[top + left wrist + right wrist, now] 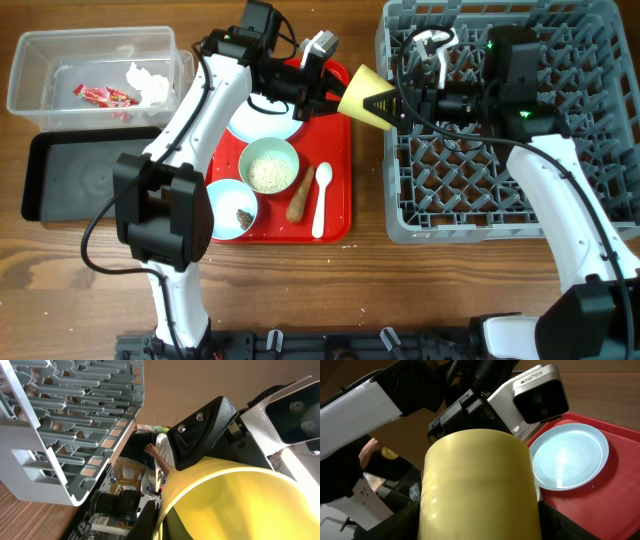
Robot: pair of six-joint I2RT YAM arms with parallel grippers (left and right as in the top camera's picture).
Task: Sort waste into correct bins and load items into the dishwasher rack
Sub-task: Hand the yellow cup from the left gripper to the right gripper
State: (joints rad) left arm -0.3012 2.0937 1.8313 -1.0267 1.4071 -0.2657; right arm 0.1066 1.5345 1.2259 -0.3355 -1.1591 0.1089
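The yellow cup (367,96) hangs on its side in the air between the red tray and the grey dishwasher rack (480,175), held from one end. My left gripper (335,88) grips its rim, with a finger against the rim in the left wrist view (165,520). My right gripper (402,106) is part open around its body, with fingers on both sides in the right wrist view (480,525). The cup fills both wrist views (240,505) (475,475). The pale blue plate (265,122) (570,455) lies on the tray, partly under my left arm.
On the red tray (338,150) lie a bowl of rice (268,167), a bowl with a brown scrap (237,212), the white spoon (321,198) and the carrot stick (299,200). The clear tub (40,60) holds the red wrapper (105,96) and tissue (148,82). The black tray (85,175) lies below it.
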